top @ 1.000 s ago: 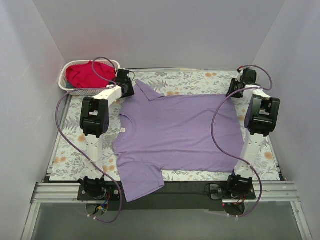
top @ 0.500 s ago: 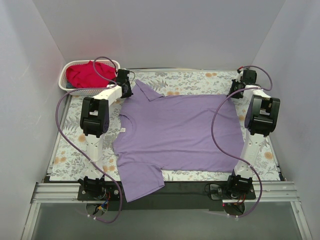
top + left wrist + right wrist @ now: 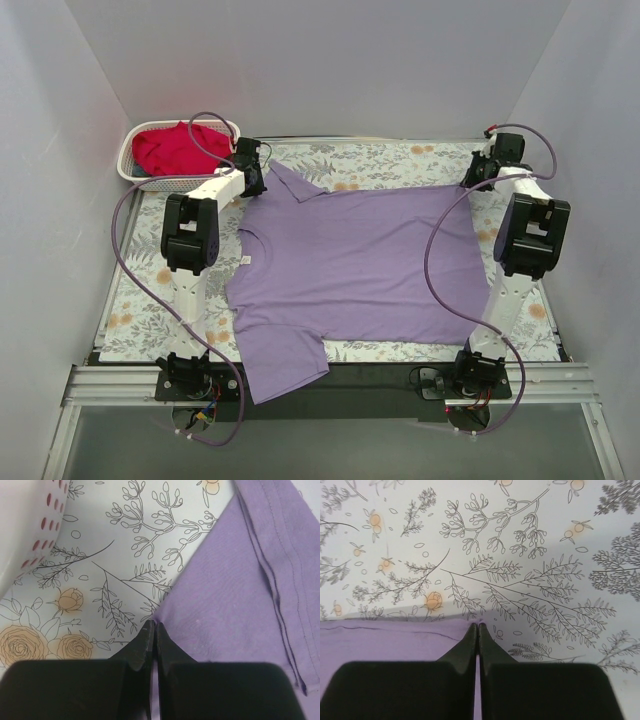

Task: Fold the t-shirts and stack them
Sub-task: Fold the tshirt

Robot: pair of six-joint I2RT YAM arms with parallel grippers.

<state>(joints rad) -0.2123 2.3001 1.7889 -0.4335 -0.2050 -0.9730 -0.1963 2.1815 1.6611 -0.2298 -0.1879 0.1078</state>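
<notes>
The lavender t-shirt (image 3: 360, 260) lies spread flat on the flower-print table cover, its neck to the left and one sleeve hanging over the near edge. My left gripper (image 3: 262, 184) is shut on the shirt's far left edge beside the far sleeve; in the left wrist view (image 3: 152, 625) the jaws pinch the purple cloth (image 3: 235, 605). My right gripper (image 3: 471, 182) is shut on the shirt's far right corner; in the right wrist view (image 3: 478, 625) the cloth (image 3: 385, 635) is pinched at its tip. The red t-shirt (image 3: 170, 148) lies bunched in the basket.
The white lattice basket (image 3: 135, 172) stands at the far left corner, close to my left gripper; its wall shows in the left wrist view (image 3: 30, 525). Grey walls close in the table on three sides. A purple cable loops over each arm.
My right arm has risen a little, lifting the shirt's far right corner. My left arm has not moved.
</notes>
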